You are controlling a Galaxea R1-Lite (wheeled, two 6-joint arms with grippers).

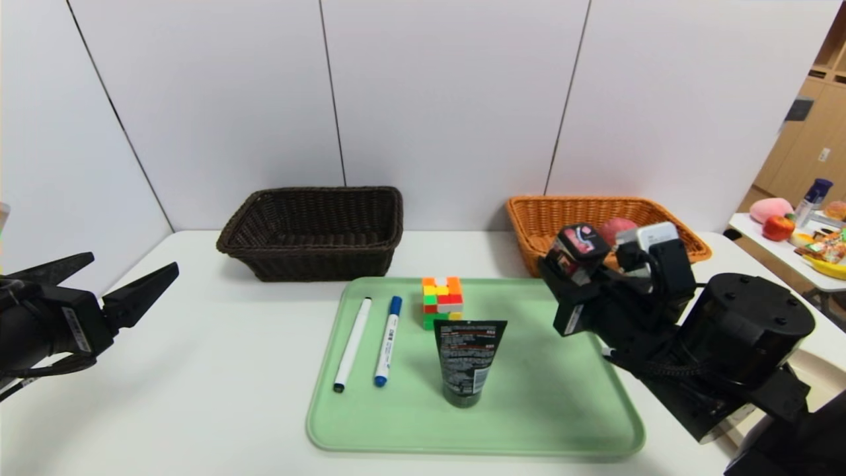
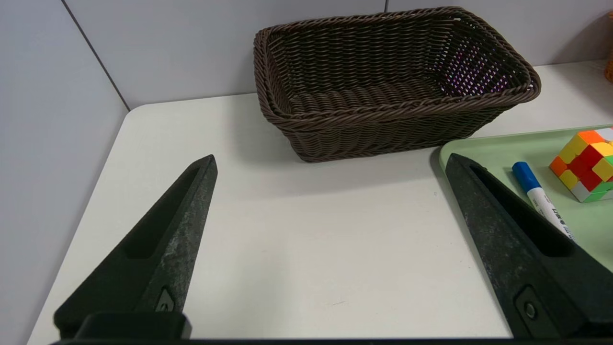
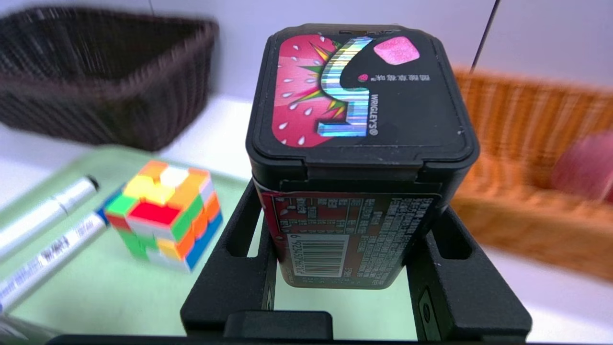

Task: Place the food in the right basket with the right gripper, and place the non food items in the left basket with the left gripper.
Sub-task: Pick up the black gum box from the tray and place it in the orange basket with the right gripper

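The white table (image 1: pixel 218 370) carries a green tray (image 1: pixel 562 396) at its centre. The dark basket (image 1: pixel 314 231) sits at 11 o'clock from the tray, the orange basket (image 1: pixel 548 221) at 1 o'clock with the peach (image 1: pixel 616 229) inside. The right hand (image 1: pixel 574 261) grips the dark container (image 1: pixel 581 241) above the tray's 2 o'clock corner, lifted clear — just short of the orange basket. The left hand (image 1: pixel 109 281) hovers at 9 o'clock over bare table, jaws wide apart and holding nothing. On the tray: tube (image 1: pixel 468 360) upright, cube (image 1: pixel 443 303) behind it, two markers (image 1: pixel 370 342) at 9 o'clock.
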